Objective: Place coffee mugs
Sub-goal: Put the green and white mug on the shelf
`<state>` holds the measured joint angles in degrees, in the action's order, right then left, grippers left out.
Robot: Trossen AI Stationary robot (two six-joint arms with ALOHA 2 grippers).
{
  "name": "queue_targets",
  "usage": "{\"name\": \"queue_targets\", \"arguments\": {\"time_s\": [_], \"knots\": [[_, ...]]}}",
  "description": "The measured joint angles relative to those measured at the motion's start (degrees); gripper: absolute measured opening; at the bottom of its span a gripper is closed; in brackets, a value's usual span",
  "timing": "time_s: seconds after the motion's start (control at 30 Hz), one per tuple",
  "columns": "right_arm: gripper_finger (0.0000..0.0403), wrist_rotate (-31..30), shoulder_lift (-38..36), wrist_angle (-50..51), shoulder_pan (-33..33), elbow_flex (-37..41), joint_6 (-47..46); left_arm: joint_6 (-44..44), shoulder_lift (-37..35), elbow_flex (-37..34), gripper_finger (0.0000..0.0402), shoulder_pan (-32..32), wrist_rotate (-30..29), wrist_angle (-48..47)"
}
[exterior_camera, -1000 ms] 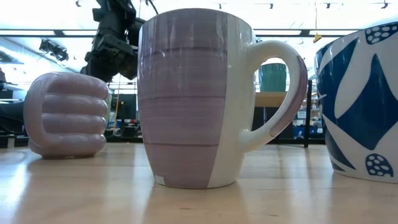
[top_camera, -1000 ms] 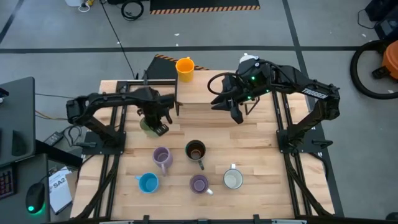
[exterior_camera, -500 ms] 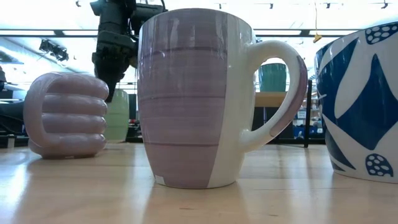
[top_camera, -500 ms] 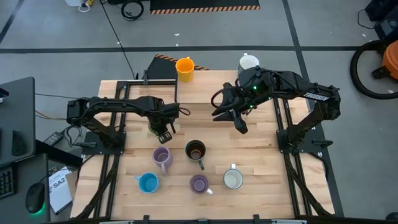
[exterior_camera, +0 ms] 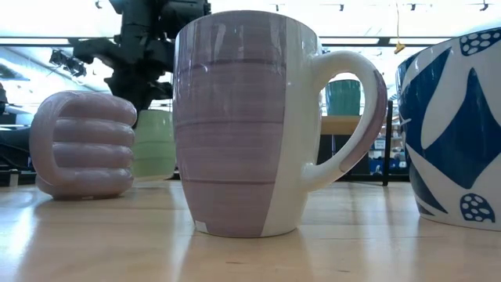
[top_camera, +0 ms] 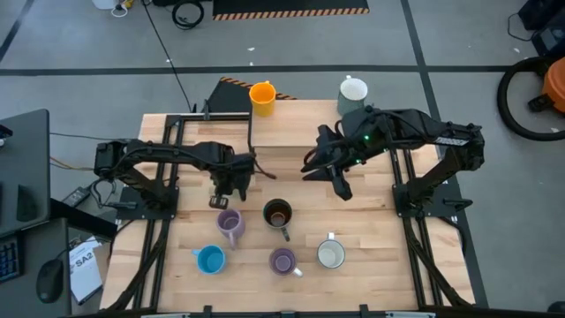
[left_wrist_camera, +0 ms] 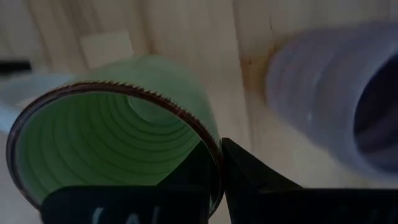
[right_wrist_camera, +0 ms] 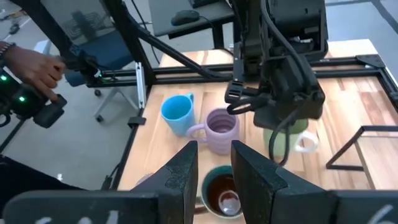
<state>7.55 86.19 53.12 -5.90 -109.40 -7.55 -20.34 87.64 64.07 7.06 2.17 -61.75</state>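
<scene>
My left gripper (top_camera: 228,183) is shut on the green mug (left_wrist_camera: 112,146), just to the far side of the lilac ribbed mug (top_camera: 230,223). In the low view the green mug (exterior_camera: 153,145) stands upright at table level; whether its base touches the wood is unclear. My right gripper (top_camera: 339,185) hovers open and holds nothing, to the far right of the dark brown mug (top_camera: 278,213). On the raised far platform stand the orange mug (top_camera: 262,95) and a teal mug (top_camera: 353,89). On the near table stand a blue mug (top_camera: 210,259), a second lilac mug (top_camera: 282,261) and a white mug (top_camera: 330,254). My left gripper holds the green mug by its rim (left_wrist_camera: 208,140), with one finger inside the cup and the other finger (left_wrist_camera: 252,180) outside against the wall. It comes from above, pointing down. The mug sits upright, its pale handle (right_wrist_camera: 305,143) sticking out sideways.
A black frame (top_camera: 252,132) borders the raised platform between the arms. The near mugs crowd the middle of the table, and the lilac ribbed mug (left_wrist_camera: 336,93) is close beside the green one. A person's hand (right_wrist_camera: 34,68) shows beyond the table's near side.
My left gripper carried the green mug toward the table's right and near edge and lowered it beside the lilac ribbed mug. My right gripper drew back from the teal mug on the platform toward the near edge, leaving that mug standing alone.
</scene>
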Motion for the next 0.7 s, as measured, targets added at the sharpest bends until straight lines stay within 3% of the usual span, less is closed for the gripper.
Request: {"name": "queue_targets", "arguments": {"time_s": [0.43,0.7], "knots": [[0.0102,-3.5,0.0,-2.1,-0.4,0.0,0.2,-23.9,0.0,0.0,0.0035,-1.0,-1.6,0.0],[0.0102,-3.5,0.0,-4.1,-0.4,0.0,0.9,-30.9,0.0,0.0,0.0037,-0.9,-8.3,0.1]]}}
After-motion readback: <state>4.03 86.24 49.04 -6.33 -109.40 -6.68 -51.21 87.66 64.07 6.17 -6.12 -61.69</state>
